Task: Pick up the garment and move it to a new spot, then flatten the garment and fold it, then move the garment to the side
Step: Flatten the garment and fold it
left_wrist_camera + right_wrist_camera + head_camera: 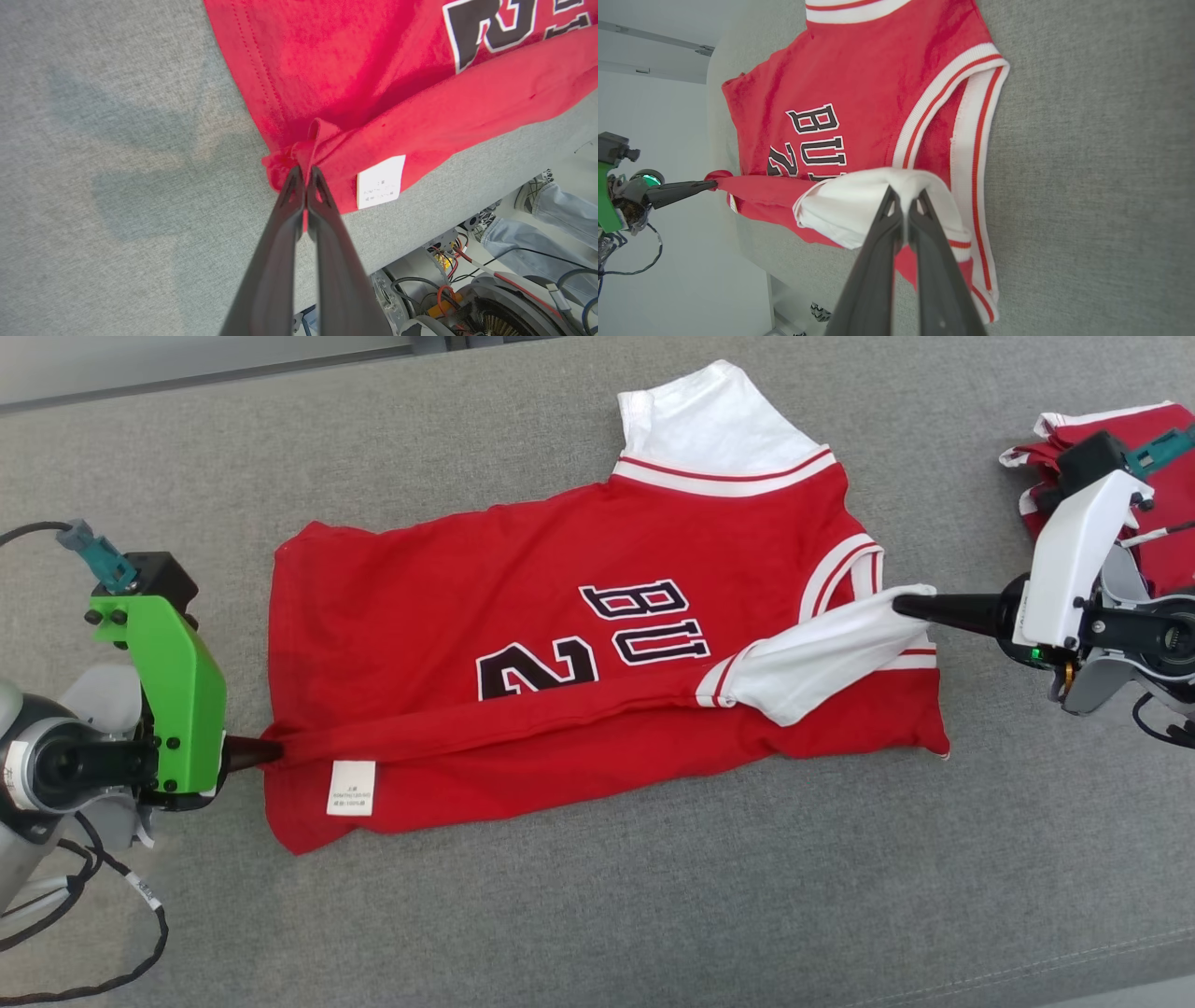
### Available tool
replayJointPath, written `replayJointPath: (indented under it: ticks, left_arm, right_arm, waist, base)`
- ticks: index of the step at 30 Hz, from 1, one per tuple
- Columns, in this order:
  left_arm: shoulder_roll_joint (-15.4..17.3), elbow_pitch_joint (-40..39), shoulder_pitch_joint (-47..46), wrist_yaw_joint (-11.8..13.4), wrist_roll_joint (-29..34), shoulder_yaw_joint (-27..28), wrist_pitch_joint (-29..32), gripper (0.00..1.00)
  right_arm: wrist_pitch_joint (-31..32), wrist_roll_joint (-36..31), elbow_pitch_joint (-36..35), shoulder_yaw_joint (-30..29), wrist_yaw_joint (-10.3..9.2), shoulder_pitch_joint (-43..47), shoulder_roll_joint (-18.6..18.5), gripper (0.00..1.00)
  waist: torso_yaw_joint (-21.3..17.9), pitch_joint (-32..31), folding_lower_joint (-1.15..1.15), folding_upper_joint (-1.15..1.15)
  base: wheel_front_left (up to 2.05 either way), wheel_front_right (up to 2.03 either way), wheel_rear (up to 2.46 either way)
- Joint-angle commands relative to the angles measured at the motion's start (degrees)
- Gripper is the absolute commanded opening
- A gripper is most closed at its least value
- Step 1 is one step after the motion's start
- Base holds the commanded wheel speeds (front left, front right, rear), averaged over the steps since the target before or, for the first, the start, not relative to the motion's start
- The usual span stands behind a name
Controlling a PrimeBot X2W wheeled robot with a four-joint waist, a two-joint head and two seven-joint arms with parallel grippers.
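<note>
Left gripper [270, 752] is clamped on the jersey [448, 616] hem, right gripper [903, 606] on its white sleeve [822, 663], mid-frame. Looks like the fold step; next, both open and let go of that edge.

The red jersey [560, 569] bears black, white-edged letters "BU" and a "2", the rest hidden by a fold; its white label [351, 788] has print too small to read.

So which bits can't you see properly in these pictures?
Jersey lettering, head view: bottom covered by the folded-over strip.
Label, head view: print too small.
Second red garment, head view: behind the right arm, cut by the edge.
Person's legs, left wrist view: cut by the edge.
</note>
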Motion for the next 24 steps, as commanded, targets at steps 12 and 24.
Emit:
replayJointPath:
  ticks: [12, 24]
  left_arm:
    - [-1.92, 3.53, 1.1, -2.99, 2.55, 0.53, -6.16, 1.0]
    - [-0.25, -2.02, 11.4, -2.93, 12.38, 6.04, -38.41, 1.0]
  right_arm:
    - [-6.67, -2.6, 2.31, -1.11, 0.03, 0.9, 2.93, 1.0]
    - [-37.93, -14.21, -9.76, -7.78, 0.03, 12.5, -1.16, 1.0]
  waist:
    - [0.13, -2.59, 0.0, 0.0]
    - [1.02, -9.9, 0.0, 0.0]
  base:
    - [0.0, 0.0, 0.0]
    - [0.0, 0.0, 0.0]
